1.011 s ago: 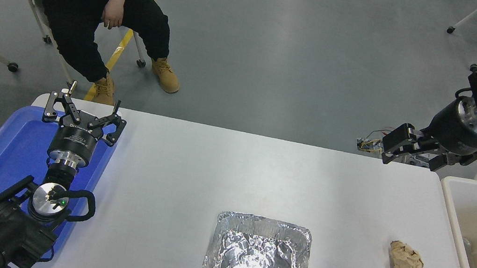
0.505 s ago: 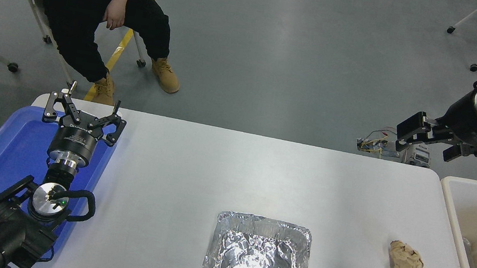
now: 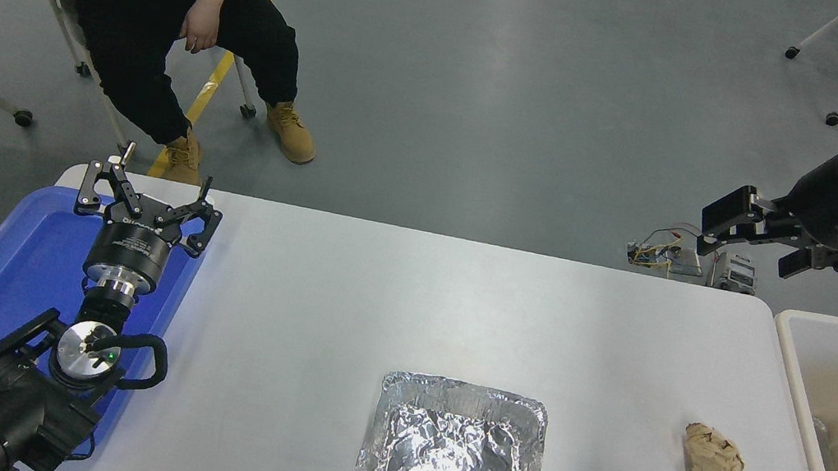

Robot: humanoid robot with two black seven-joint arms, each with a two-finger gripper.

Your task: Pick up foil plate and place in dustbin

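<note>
**Right gripper: high at far right, foil plate not yet approached**

Right gripper (image 3: pixel 755 240): you are holding it high at the far right, beyond the table's far edge, jaws spread apart and carrying nothing.

Left gripper (image 3: pixel 148 205): parked over the blue tray (image 3: pixel 4 290), fingers apart.

Foil plate (image 3: pixel 453 448): lying upright on the white table (image 3: pixel 375 304) near the near edge, well apart from your gripper.

Paper ball (image 3: pixel 712 456): sitting between the plate and the dustbin (image 3: pixel 800 384).

Handling advice: you are probably reaching next. Bring the jaws down astride one rolled rim wall, likely the right-hand one. Foil crumples easily, so pinch lightly. Lift clear of the ball when crossing to the bin.
</note>
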